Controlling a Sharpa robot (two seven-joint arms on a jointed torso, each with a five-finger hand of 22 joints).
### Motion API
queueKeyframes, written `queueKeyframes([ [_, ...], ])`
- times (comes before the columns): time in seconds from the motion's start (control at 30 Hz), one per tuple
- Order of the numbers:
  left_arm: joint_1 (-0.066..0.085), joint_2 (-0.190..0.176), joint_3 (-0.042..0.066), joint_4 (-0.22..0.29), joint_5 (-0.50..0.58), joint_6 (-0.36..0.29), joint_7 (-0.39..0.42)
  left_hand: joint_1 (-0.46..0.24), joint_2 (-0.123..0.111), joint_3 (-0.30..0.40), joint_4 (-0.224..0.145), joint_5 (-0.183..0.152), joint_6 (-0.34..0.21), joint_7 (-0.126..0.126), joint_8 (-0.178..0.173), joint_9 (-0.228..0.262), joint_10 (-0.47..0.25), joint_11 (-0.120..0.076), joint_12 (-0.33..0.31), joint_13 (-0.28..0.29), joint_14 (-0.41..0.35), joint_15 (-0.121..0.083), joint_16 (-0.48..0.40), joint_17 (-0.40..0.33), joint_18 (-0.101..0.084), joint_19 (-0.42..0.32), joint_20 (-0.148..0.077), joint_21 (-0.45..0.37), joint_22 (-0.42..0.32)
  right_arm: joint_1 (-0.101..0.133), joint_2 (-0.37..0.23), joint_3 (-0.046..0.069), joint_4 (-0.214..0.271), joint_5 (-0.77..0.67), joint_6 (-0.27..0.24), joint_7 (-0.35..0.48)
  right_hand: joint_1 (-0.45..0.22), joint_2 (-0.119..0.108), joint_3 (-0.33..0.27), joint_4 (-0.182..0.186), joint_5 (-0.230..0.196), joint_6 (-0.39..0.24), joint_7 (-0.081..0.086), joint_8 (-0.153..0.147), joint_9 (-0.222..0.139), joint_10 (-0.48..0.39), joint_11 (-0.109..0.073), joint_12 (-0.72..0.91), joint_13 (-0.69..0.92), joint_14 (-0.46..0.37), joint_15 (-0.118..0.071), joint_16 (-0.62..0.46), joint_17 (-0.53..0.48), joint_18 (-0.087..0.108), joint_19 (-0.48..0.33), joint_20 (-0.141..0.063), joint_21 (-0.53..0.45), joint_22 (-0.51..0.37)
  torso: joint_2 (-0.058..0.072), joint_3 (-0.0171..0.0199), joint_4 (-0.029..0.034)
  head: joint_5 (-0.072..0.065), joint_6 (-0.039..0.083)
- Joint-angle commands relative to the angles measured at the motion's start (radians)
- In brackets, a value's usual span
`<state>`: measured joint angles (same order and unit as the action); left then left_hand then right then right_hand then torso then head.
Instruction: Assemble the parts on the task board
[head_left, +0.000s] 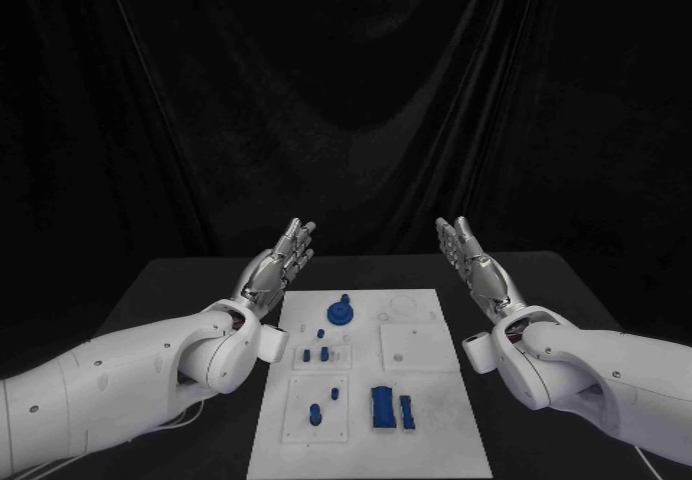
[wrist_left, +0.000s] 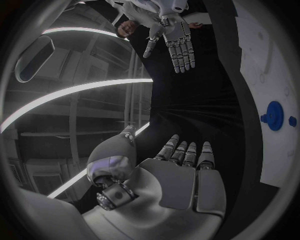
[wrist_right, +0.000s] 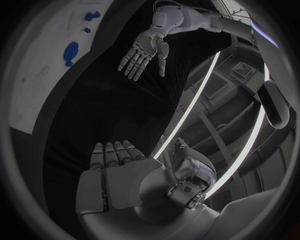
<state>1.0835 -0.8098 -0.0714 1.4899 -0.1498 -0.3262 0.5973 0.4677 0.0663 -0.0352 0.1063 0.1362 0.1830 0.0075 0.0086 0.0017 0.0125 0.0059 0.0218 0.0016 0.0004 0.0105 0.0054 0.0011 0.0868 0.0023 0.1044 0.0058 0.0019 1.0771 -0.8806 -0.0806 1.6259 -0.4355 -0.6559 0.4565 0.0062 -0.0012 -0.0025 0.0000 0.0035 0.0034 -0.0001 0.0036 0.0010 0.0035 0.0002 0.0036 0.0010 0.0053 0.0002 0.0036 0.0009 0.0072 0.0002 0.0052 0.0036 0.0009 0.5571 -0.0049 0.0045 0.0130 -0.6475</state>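
Counter (head_left: 188, 275) carries the board (head_left: 368, 455) at its middle. Left robot hand (head_left: 278, 264) and right robot hand (head_left: 476, 262) hover flanking the board's far end, fingers straight and close together, holding nothing. Blue parts lie on the board: round part (head_left: 342, 313) far end, block (head_left: 382, 407) near end, small pegs (head_left: 317, 411) between. Risk: the pegs are tiny, so a coarse grasp from this height could knock them off the board.

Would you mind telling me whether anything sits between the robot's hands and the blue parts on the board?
Nothing visible does. The left hand and right hand hover open at either side of the task board, with bare space between them and the blue parts.
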Motion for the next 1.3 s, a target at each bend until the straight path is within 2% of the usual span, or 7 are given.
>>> queueKeyframes([
  [0.03, -0.011, 0.010, 0.019, 0.028, 0.090, -0.247, -0.042, -0.150, -0.066, 0.035, -0.034, -0.044, -0.058, -0.007, -0.009, -0.002, -0.013, -0.006, -0.022, -0.002, 0.000, -0.010, -0.005, -0.001, -0.087, -0.002, -0.033, -0.006, -0.002, -0.010, 0.030, 0.022, -0.018, 0.241, -0.073, 0.041, -0.006, 0.001, 0.003, 0.000, -0.004, -0.003, 0.000, -0.004, -0.001, -0.003, 0.000, -0.004, -0.001, -0.005, 0.000, -0.004, -0.001, -0.007, 0.000, -0.005, -0.004, -0.001, -0.010, 0.0040, -0.0037, -0.009, 0.034],
  [0.07, -0.014, 0.013, 0.026, 0.035, 0.098, -0.274, -0.047, -0.163, -0.066, 0.035, -0.106, -0.047, -0.064, -0.007, -0.009, -0.002, -0.013, -0.006, -0.022, -0.002, 0.000, -0.010, -0.005, -0.001, -0.087, -0.002, -0.034, -0.006, -0.002, -0.012, 0.039, 0.030, -0.024, 0.267, -0.078, 0.044, -0.006, 0.001, 0.003, 0.000, -0.004, -0.003, 0.000, -0.004, -0.001, -0.003, 0.000, -0.004, -0.001, -0.005, 0.000, -0.004, -0.001, -0.007, 0.000, -0.005, -0.004, -0.001, -0.011, 0.0043, -0.0040, -0.011, 0.038],
  [0.1, -0.017, 0.015, 0.033, 0.042, 0.106, -0.298, -0.051, -0.175, -0.066, 0.035, -0.106, -0.051, -0.068, -0.007, -0.009, -0.002, -0.013, -0.006, -0.022, -0.002, 0.000, -0.010, -0.005, -0.001, -0.087, -0.002, -0.104, -0.006, -0.002, -0.014, 0.048, 0.037, -0.028, 0.291, -0.084, 0.047, -0.006, 0.001, 0.003, 0.000, -0.004, -0.003, 0.000, -0.004, -0.001, -0.003, 0.000, -0.004, -0.001, -0.005, 0.000, -0.004, -0.001, -0.007, 0.000, -0.005, -0.004, -0.001, -0.012, 0.0045, -0.0042, -0.012, 0.042],
  [0.27, -0.029, 0.025, 0.060, 0.069, 0.137, -0.400, -0.069, -0.232, -0.066, 0.035, -0.106, -0.136, -0.090, -0.007, -0.009, -0.002, -0.013, -0.006, -0.022, -0.002, 0.000, -0.010, -0.005, -0.001, -0.087, -0.002, -0.104, -0.006, -0.002, -0.023, 0.085, 0.068, -0.048, 0.393, -0.105, 0.058, -0.006, 0.001, 0.003, 0.000, -0.004, -0.003, 0.000, -0.004, -0.001, -0.003, 0.000, -0.004, -0.001, -0.005, 0.000, -0.004, -0.001, -0.007, 0.000, -0.005, -0.004, -0.001, -0.013, 0.0049, -0.0045, -0.013, 0.048],
  [0.4, -0.033, 0.029, 0.070, 0.079, 0.148, -0.439, -0.076, -0.270, -0.066, 0.035, -0.106, -0.136, -0.103, -0.007, -0.009, -0.002, -0.013, -0.006, -0.022, -0.002, 0.000, -0.010, -0.005, -0.001, -0.087, -0.002, -0.104, -0.006, -0.002, -0.027, 0.099, 0.079, -0.055, 0.431, -0.113, 0.063, -0.006, 0.001, 0.003, 0.000, -0.004, -0.003, 0.000, -0.004, -0.001, -0.003, 0.000, -0.004, -0.001, -0.005, 0.000, -0.004, -0.001, -0.007, 0.000, -0.005, -0.004, -0.001, -0.013, 0.0049, -0.0045, -0.013, 0.048],
  [0.57, -0.033, 0.030, 0.071, 0.080, 0.150, -0.444, -0.077, -0.302, -0.066, 0.035, -0.106, -0.136, -0.183, -0.007, -0.009, -0.002, -0.013, -0.006, -0.022, -0.002, 0.000, -0.010, -0.005, -0.001, -0.087, -0.002, -0.104, -0.006, -0.002, -0.027, 0.101, 0.081, -0.056, 0.436, -0.114, 0.064, -0.006, 0.001, 0.003, 0.000, -0.004, -0.003, 0.000, -0.004, -0.001, -0.003, 0.000, -0.004, -0.001, -0.005, 0.000, -0.004, -0.001, -0.007, 0.000, -0.005, -0.004, -0.001, -0.013, 0.0049, -0.0045, -0.013, 0.048],
  [1.3, -0.033, 0.030, 0.071, 0.080, 0.150, -0.444, -0.077, -0.468, -0.066, 0.035, -0.106, -0.136, -0.183, -0.007, -0.009, -0.002, -0.013, -0.006, -0.022, -0.002, 0.000, -0.010, -0.005, -0.001, -0.087, -0.002, -0.104, -0.006, -0.002, -0.027, 0.101, 0.081, -0.056, 0.436, -0.114, 0.064, -0.006, 0.001, 0.003, 0.000, -0.004, -0.003, 0.000, -0.004, -0.001, -0.003, 0.000, -0.004, -0.001, -0.005, 0.000, -0.004, -0.001, -0.007, 0.000, -0.005, -0.004, -0.001, -0.013, 0.0049, -0.0045, -0.013, 0.048],
])
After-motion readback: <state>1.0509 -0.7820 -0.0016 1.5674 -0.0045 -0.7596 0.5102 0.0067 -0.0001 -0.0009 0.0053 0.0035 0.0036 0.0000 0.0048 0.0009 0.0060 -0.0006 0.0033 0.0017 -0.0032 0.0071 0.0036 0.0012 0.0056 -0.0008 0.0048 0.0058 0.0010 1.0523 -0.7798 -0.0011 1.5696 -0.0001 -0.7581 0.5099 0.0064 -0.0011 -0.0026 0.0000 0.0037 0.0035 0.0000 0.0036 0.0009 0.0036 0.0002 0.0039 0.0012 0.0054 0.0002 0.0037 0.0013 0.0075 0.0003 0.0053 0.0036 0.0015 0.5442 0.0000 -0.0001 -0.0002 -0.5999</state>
